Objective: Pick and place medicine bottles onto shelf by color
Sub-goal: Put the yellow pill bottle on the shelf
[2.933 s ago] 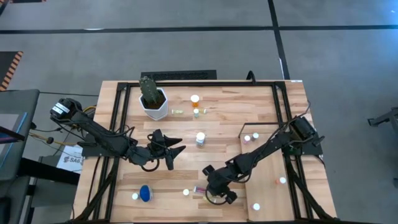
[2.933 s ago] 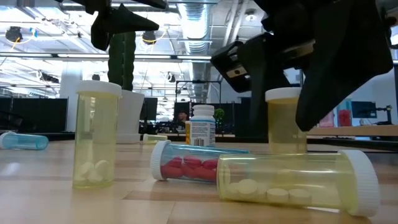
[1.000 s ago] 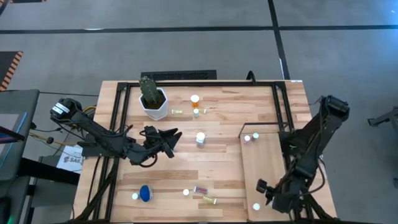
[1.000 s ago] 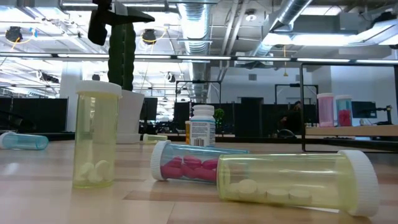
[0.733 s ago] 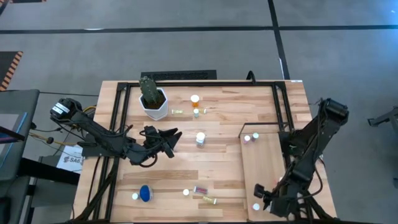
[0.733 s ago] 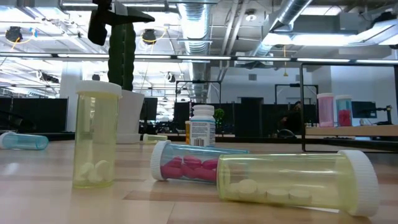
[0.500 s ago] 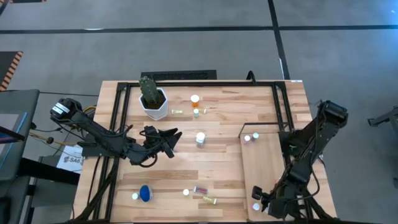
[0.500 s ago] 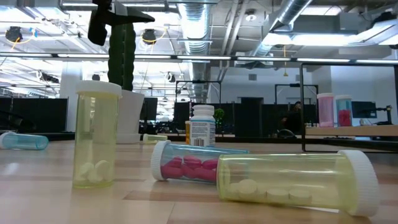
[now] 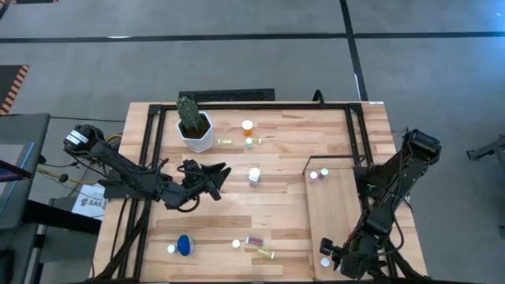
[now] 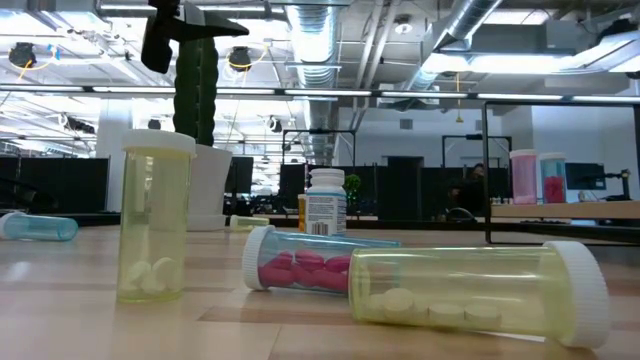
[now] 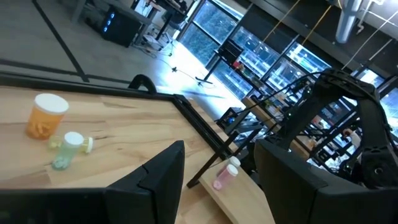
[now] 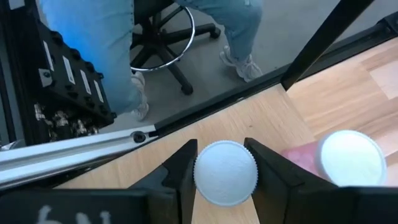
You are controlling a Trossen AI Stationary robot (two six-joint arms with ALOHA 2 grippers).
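Right wrist view, fingers (image 12: 224, 163) flanking white-capped bottle (image 12: 224, 172)

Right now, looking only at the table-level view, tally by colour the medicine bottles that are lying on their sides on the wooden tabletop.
Yellow-green: 2 (near yellow-green bottle, far small yellow-green bottle)
Pink-filled: 1 (pink-filled bottle)
Blue: 1 (blue bottle)
Total: 4
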